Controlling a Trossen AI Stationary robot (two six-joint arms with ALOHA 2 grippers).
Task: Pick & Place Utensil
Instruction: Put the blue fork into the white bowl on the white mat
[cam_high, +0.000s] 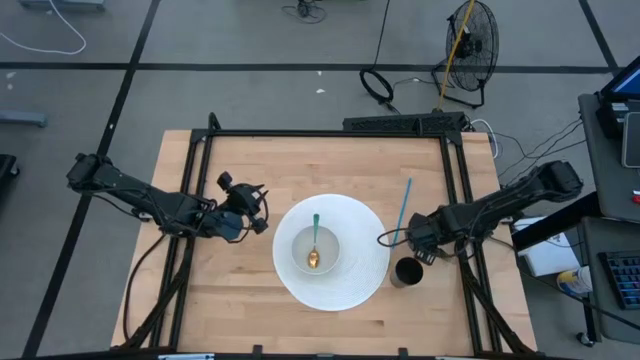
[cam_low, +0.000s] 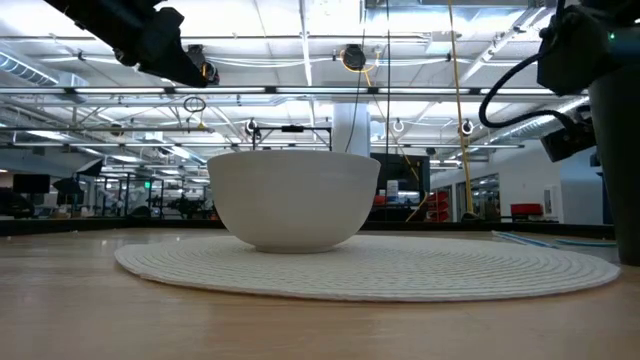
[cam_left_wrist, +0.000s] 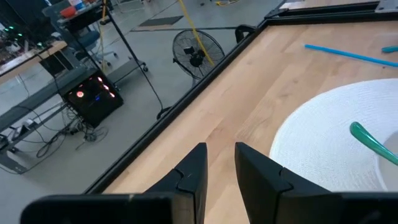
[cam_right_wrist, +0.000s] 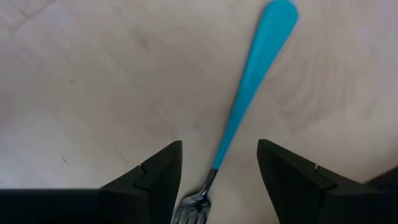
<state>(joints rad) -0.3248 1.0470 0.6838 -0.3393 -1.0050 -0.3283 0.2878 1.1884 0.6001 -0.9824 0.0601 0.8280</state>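
From above, our right gripper (cam_high: 407, 242) hovers over the slim blue-handled metal fork (cam_high: 404, 203), which lies flat on the wooden table (cam_high: 240, 290) beside the round white woven placemat (cam_high: 365, 262). In the right wrist view, the open fingers (cam_right_wrist: 155, 177) straddle the fork's neck; we should descend straight, then close squarely. Our left gripper (cam_left_wrist: 219, 175) waits part-open, empty.

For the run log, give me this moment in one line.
right gripper: open over blue fork on table | left gripper: empty, waiting beside mat | spoon: in bowl
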